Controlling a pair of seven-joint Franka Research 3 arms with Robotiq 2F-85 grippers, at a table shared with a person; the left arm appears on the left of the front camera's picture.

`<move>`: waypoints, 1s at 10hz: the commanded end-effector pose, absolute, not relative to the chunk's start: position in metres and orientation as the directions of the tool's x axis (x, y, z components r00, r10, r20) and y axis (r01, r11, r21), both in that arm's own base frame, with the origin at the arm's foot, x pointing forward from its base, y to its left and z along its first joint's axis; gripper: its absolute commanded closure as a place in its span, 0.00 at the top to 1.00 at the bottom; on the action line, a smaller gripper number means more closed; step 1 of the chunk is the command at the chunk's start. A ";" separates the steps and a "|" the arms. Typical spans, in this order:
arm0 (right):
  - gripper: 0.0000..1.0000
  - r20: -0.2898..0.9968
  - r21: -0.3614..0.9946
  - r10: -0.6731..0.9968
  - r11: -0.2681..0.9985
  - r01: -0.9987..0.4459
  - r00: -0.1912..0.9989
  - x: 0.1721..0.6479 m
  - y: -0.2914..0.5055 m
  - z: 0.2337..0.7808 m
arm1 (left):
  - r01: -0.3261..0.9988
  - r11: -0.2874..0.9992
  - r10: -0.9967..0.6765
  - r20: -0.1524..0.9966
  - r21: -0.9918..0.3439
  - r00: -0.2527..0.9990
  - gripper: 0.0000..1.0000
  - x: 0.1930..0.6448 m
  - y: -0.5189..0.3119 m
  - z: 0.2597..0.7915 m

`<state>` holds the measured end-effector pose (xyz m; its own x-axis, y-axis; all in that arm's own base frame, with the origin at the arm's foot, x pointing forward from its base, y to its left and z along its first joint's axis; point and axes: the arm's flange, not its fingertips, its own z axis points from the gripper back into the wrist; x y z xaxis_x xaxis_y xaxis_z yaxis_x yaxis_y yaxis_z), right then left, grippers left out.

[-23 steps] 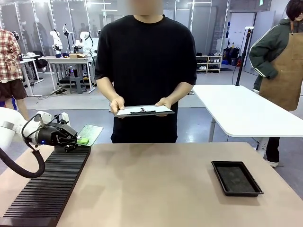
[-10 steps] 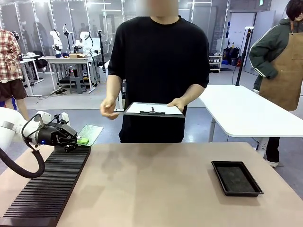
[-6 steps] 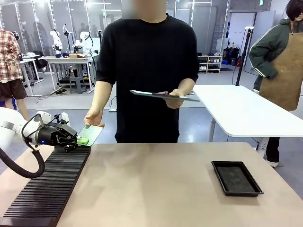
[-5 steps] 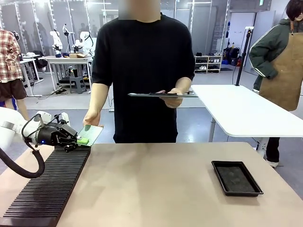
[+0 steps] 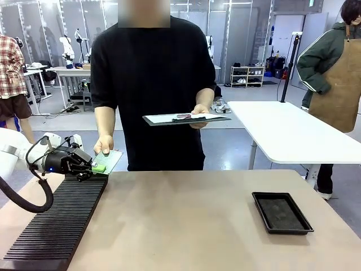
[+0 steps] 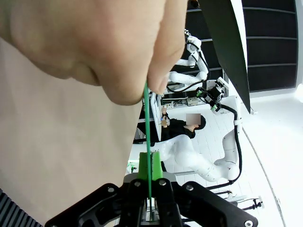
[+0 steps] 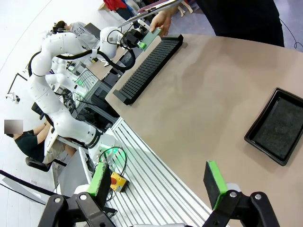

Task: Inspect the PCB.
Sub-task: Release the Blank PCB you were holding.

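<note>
Since earlier, the person's hand [image 5: 103,145] has reached the PCB [image 5: 109,160], clamped edgewise in our left gripper [image 5: 93,167] beyond the slotted rack [image 5: 62,220]; likely light, stiff, fragile: grip edges only. Our right gripper [image 7: 158,182] gapes empty.

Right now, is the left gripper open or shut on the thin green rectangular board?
Shut. The left gripper clamps the thin green board between its pads; a person's hand pinches the far end.

Front and both wrist cameras share the PCB [image 5: 113,161], left wrist closest.
</note>
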<state>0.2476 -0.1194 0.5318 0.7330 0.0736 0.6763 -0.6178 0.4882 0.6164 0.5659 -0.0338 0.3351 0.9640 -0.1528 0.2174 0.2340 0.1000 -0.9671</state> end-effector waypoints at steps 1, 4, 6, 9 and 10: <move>1.00 0.690 0.608 0.076 0.478 -0.634 0.719 0.248 -0.120 0.533 | 0.228 0.112 -0.147 0.211 -0.967 0.966 0.00 0.565 -0.034 0.338; 1.00 0.690 0.608 0.076 0.478 -0.634 0.719 0.248 -0.120 0.533 | 0.228 0.112 -0.147 0.211 -0.967 0.966 0.00 0.565 -0.034 0.338; 1.00 0.690 0.608 0.076 0.478 -0.634 0.719 0.248 -0.120 0.533 | 0.228 0.112 -0.147 0.211 -0.967 0.966 0.00 0.565 -0.034 0.338; 1.00 0.690 0.608 0.076 0.478 -0.634 0.719 0.248 -0.120 0.533 | 0.228 0.112 -0.147 0.211 -0.967 0.966 0.00 0.565 -0.034 0.338; 1.00 0.690 0.608 0.076 0.478 -0.634 0.719 0.248 -0.120 0.533 | 0.228 0.112 -0.147 0.211 -0.967 0.966 0.00 0.565 -0.034 0.338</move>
<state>0.2474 -0.1197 0.5318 0.7327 0.0729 0.6767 -0.6175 0.4892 0.6159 0.5658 -0.0343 0.3359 0.9636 -0.1537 0.2186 0.2353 0.1001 -0.9668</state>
